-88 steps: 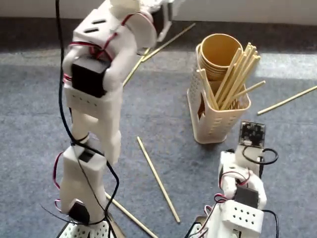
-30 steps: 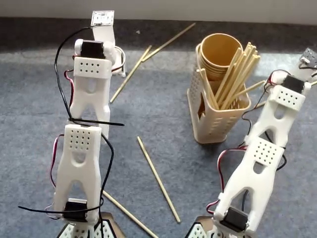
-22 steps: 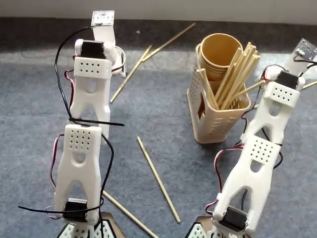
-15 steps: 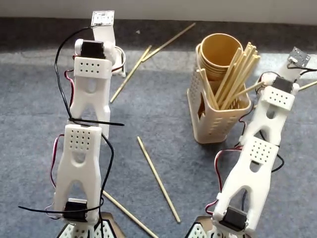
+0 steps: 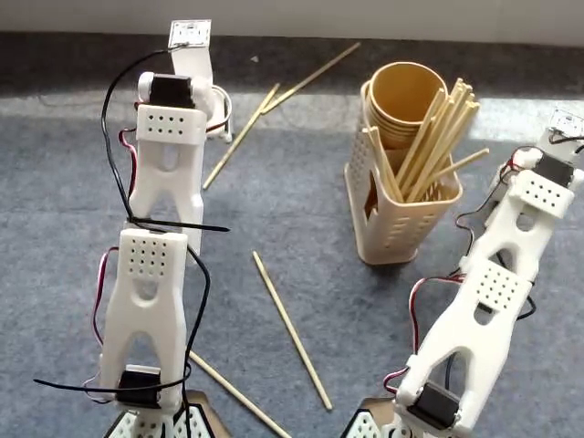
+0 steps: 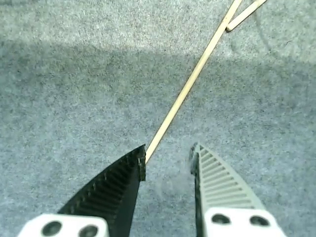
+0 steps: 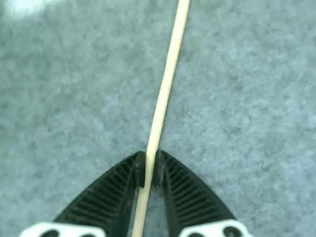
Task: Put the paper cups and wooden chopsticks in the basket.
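Note:
The cream basket (image 5: 401, 233) stands right of centre, holding stacked paper cups (image 5: 401, 91) and a bundle of chopsticks (image 5: 438, 137). My left arm (image 5: 169, 137) stretches to the far left of the carpet. Its gripper (image 6: 168, 150) is open just above the carpet. The near end of a loose chopstick (image 6: 192, 84) lies by the tip of the black finger (image 6: 123, 182). My right arm (image 5: 511, 246) reaches out to the right of the basket. Its gripper (image 7: 149, 158) is shut on a chopstick (image 7: 168, 74) that runs straight ahead over the carpet.
More chopsticks lie loose on the grey carpet: one in the middle (image 5: 290, 315), one by the left arm's base (image 5: 228, 392), two at the far side (image 5: 239, 137) (image 5: 310, 78). A dark strip (image 5: 411, 50) borders the carpet at the back.
The right arm swung in toward the basket, then back out to the right. The left arm has stayed where it was for the last second.

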